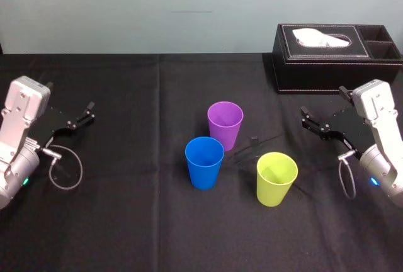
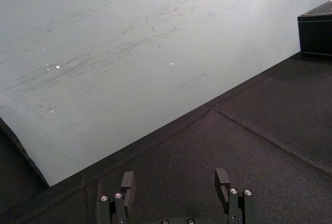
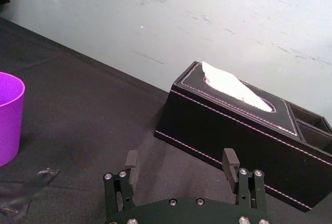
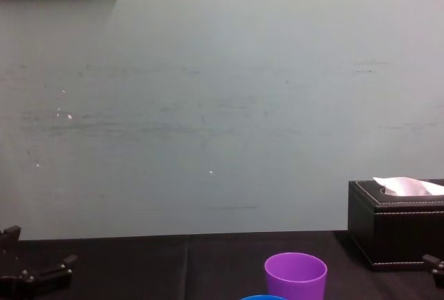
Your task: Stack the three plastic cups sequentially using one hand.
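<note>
Head view: the right gripper [image 1: 306, 118] is spread wide and holds nothing, with the tissue box [image 1: 334, 64] just behind it. On the worktop [image 1: 126, 221] beyond its jaws three cups stand upright and apart: the yellow-green cup [image 1: 276, 178] nearest, then the purple cup [image 1: 225, 123], and the blue cup [image 1: 204, 162] farthest. The left gripper [image 1: 88, 113], also spread wide and holding nothing, sits well apart beyond the cups.

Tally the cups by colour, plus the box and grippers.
Purple cup: 1
Blue cup: 1
Yellow-green cup: 1
Black tissue box: 1
Left gripper, open, parked: 1
Right gripper, open, parked: 1
Total: 6
</note>
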`<action>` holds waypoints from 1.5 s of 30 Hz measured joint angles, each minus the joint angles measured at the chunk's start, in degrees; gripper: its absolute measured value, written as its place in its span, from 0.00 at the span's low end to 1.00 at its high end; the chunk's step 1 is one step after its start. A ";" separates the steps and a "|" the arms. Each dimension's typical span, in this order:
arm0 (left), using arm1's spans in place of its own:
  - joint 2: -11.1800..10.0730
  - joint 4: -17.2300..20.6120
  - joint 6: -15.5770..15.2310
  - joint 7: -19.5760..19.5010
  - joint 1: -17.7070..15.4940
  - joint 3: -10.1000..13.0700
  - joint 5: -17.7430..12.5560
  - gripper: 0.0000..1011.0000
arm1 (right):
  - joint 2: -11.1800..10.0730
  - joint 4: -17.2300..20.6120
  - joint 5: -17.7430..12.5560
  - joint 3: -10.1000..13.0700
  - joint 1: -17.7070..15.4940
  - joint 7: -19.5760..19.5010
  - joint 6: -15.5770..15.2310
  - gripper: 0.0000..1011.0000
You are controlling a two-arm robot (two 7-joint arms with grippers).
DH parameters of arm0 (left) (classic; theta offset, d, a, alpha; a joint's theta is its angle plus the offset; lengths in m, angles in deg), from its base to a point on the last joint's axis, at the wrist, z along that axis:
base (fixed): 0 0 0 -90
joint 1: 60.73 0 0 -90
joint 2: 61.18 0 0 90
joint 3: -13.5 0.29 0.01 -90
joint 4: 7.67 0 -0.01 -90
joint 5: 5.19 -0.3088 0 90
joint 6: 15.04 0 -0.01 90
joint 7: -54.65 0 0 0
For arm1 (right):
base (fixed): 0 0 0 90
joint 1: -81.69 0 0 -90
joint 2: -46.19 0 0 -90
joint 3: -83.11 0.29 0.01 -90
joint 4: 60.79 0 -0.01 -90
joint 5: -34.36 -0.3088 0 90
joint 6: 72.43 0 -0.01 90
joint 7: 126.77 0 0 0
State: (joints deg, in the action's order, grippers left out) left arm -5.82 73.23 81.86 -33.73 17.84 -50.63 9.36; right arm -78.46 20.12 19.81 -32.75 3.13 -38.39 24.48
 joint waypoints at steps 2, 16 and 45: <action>0.00 0.00 0.00 0.00 0.00 0.00 0.00 1.00 | 0.00 0.00 0.00 0.00 0.00 0.00 0.00 0.99; 0.00 0.00 0.00 0.00 0.00 0.00 0.00 1.00 | 0.00 0.00 0.00 0.00 0.00 0.00 0.00 0.99; 0.00 0.00 0.00 0.00 0.00 0.00 0.00 1.00 | 0.00 0.00 0.00 0.00 0.00 0.00 0.00 0.99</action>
State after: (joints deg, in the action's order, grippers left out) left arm -5.82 73.23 81.86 -33.73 17.84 -50.64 9.36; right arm -78.46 20.11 19.81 -32.75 3.13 -38.39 24.48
